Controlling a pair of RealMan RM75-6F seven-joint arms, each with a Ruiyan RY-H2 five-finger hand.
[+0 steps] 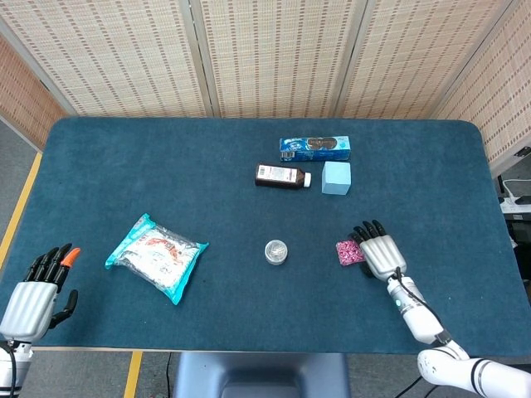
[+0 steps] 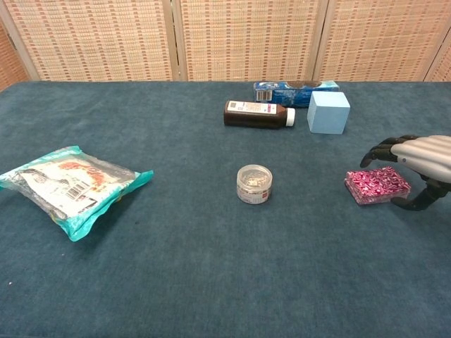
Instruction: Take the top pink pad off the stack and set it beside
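A small stack of pink patterned pads [image 2: 376, 185] [image 1: 346, 252] lies on the blue table, right of centre. My right hand [image 2: 417, 162] [image 1: 376, 251] hovers over its right half with fingers spread and curved and the thumb low beside the stack's near right corner. Nothing is in its grasp; contact with the pads is unclear. My left hand [image 1: 39, 292] hovers above the table's near left edge, fingers apart and holding nothing; the chest view does not show it.
A small round clear jar [image 2: 254, 184] stands left of the stack. Behind are a brown bottle [image 2: 258, 114] on its side, a light blue cube [image 2: 328, 112] and a blue biscuit box [image 2: 296, 91]. A teal snack bag [image 2: 72, 185] lies at the left.
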